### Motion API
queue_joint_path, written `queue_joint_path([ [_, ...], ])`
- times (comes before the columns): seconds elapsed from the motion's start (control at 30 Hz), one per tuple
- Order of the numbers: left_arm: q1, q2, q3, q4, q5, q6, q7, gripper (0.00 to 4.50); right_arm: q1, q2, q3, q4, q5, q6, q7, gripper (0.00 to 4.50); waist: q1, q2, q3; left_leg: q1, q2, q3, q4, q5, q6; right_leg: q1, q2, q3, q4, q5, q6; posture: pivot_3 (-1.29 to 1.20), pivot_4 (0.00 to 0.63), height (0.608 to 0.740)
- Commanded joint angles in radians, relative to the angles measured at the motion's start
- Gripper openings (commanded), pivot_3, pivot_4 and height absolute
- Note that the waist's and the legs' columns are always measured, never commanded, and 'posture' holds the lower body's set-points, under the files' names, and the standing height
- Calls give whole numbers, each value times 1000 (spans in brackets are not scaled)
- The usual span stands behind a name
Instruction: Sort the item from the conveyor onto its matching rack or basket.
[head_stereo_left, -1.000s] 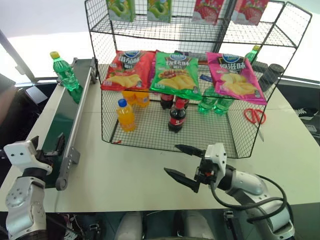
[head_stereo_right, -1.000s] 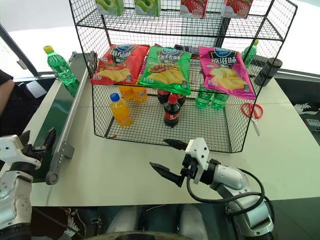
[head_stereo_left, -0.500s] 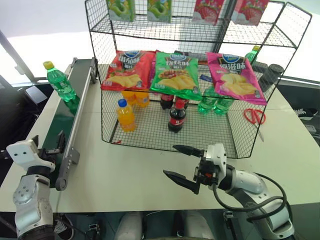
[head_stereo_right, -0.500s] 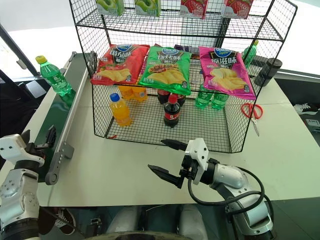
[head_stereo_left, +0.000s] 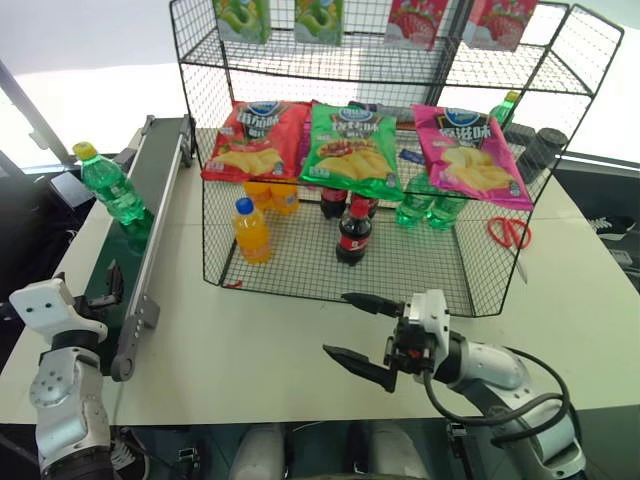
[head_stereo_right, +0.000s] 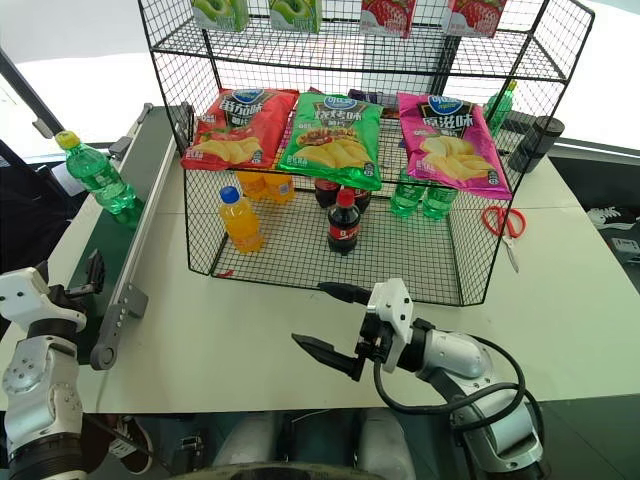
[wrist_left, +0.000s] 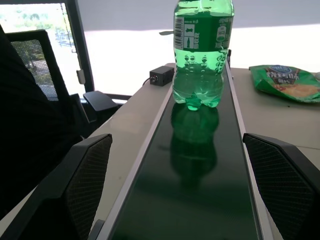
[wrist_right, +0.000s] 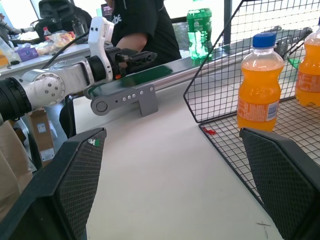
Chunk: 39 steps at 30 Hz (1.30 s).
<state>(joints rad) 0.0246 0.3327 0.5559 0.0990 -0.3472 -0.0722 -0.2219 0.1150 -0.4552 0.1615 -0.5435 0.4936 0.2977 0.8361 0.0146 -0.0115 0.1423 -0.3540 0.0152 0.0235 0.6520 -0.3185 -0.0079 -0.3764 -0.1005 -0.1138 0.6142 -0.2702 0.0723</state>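
**Green bottle on the belt, both grippers wide**

White tabletop fills the foreground we look down on. Nearest us, our right gripper hangs well above it with both black fingers spread wide and nothing between them, in front of the rack. At the near end of the conveyor our left gripper sits low over the belt, its fingers equally far apart and empty.

Farther along the dark-green belt stands the soda bottle, upright, yellow cap on top, well apart from the left gripper.

Beside the conveyor rises the black wire rack. On its bottom tray we see an orange drink bottle and a cola bottle, with more bottles behind them. Above hang three chip bags. Red scissors lie on the tabletop past the rack's right side.
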Motion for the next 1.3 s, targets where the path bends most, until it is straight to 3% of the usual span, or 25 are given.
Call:
queue_joint_path([
  [0.03, -12, 5, -7, -7, 7, -22, 6, 4500, -6, 8, 6, -15, 5, -21, -3, 4448, 0, 0, 0, 0, 0, 0, 0, 0, 0, 0, 0, 0, 0, 0, 0, 0, 150, 729],
  [1.07, -23, 13, -16, 6, -2, -21, 13, 4500, 35, -4, 16, -10, 3, -65, 25, 4448, -1, 0, 0, 0, 0, 0, 0, 0, 0, -1, -1, 0, 0, 0, 0, 0, 150, 729],
  [1.13, -22, 12, -12, 8, -3, -19, 18, 3966, 38, -5, 14, -6, 4, -70, 30, 4500, 0, 0, 0, 0, 0, 0, 0, 0, 0, -1, -1, 0, 0, 0, 0, 0, 150, 729],
  [1.23, -21, 10, -9, 8, -2, -21, 22, 2785, 40, -5, 12, 2, 6, -75, 36, 4500, 2, 0, 0, -1, 0, 0, 0, 0, 0, -1, -1, 0, 0, 0, 0, 0, 150, 729],
  [1.3, -19, 10, -8, 6, 0, -24, 24, 2563, 39, -5, 11, 9, 6, -79, 41, 4500, 2, 0, 0, 0, 0, 0, 0, 0, 0, -1, -1, 0, 0, 0, 0, 0, 150, 729],
])
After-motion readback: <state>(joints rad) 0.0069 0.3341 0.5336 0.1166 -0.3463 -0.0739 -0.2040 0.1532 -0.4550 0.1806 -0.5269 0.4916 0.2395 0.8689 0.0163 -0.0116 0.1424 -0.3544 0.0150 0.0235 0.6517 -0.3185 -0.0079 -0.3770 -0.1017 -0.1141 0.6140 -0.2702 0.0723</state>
